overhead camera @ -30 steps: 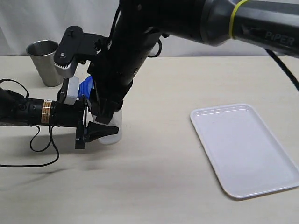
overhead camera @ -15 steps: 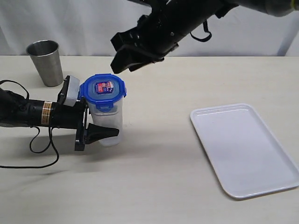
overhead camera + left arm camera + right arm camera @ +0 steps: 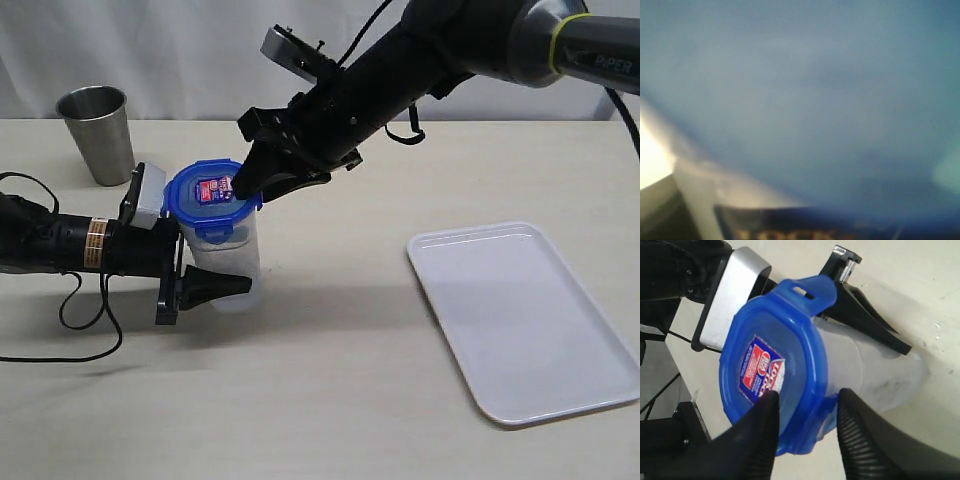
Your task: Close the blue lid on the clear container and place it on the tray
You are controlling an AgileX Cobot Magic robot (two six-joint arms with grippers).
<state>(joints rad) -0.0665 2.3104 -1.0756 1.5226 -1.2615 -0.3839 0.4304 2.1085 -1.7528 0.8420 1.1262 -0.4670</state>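
Observation:
The clear container [image 3: 228, 262] stands upright on the table with the blue lid [image 3: 209, 193] on its mouth, sticker face up. My left gripper [image 3: 236, 277] reaches in from the left and is shut on the container's lower body; its far finger is hidden. My right gripper [image 3: 243, 186] comes down from the upper right and is shut on the lid. It straddles the lid's rim [image 3: 771, 371], one finger on top and the other outside a snap tab beside the container [image 3: 875, 371]. The left wrist view is filled by the blurred lid [image 3: 815, 100]. The tray [image 3: 522, 318] lies at the right.
A steel cup [image 3: 98, 133] stands at the back left, behind the left arm. The left arm's black cable [image 3: 90, 310] loops on the table in front of it. Bare tabletop separates the container from the tray.
The right arm lifted off the container, then came back down onto the lid's right edge with its jaws narrower. The lid sits slightly further left and a little tilted. The left gripper has not moved.

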